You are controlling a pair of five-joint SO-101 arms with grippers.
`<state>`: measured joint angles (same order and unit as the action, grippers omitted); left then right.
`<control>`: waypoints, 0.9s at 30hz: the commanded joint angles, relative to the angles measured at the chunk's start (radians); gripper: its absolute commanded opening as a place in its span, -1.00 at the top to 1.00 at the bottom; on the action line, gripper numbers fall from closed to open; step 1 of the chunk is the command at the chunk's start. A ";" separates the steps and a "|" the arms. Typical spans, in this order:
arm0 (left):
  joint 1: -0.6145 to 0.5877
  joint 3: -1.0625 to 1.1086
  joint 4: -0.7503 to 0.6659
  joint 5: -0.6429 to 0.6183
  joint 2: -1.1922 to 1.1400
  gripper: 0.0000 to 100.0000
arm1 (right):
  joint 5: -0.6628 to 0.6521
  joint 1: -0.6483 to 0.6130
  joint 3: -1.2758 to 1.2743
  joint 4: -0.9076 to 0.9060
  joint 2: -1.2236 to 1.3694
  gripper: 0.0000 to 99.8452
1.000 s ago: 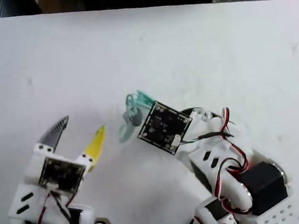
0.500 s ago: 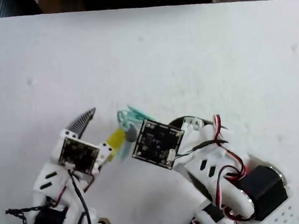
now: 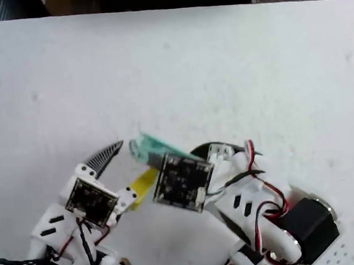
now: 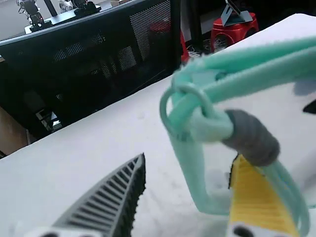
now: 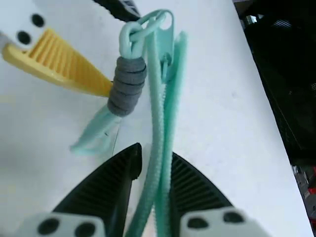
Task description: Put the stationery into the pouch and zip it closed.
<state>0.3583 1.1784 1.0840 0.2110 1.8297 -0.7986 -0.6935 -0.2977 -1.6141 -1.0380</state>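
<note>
Mint-green pouch (image 3: 148, 148) sits at lower centre of the high view, over the white table (image 3: 220, 60). Its zipper edge is pinched by the right pincer (image 5: 154, 155), black jaws pressed onto it. The left pincer (image 4: 190, 165) is spread wide just beside it. Its yellow finger tip touches the grey sleeve (image 5: 127, 86) on the pouch's looped pull cord, and its dark finger stands apart.

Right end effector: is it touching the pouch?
Touching. Right wrist view shows the right end effector clamped on the pouch, jaws pressing both sides of its edge.
</note>
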 commanded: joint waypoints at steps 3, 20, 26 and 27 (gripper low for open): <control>0.097 -0.048 -0.009 -0.083 -0.001 0.42 | -0.187 -0.039 0.052 -0.101 -0.039 0.97; 0.318 -0.086 0.057 -0.117 -0.001 0.43 | -0.350 -0.044 0.054 -0.051 0.041 0.97; 0.395 -0.087 0.087 -0.117 -0.001 0.43 | -0.281 -0.042 0.054 0.012 0.067 0.97; 0.394 -0.087 0.097 -0.117 -0.001 0.44 | -0.281 -0.039 0.054 0.015 0.067 0.97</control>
<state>0.6912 1.1370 1.1515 0.1051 1.8328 -1.0963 -0.7242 -0.2961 -1.6525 -0.9751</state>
